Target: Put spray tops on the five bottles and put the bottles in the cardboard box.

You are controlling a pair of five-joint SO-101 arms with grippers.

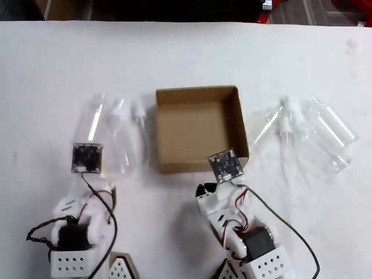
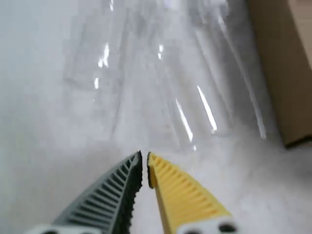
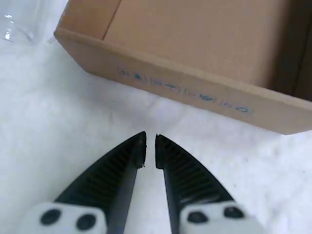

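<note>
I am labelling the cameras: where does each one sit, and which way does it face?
High view: above the table, looking down on the cardboard box and clear bottles; the left arm and right arm show.
Left wrist view: on the left arm, looking past the left tool at bottles.
Right wrist view: on the right arm, looking past the right tool at the box wall.
Shared: the box appears in all three.
</note>
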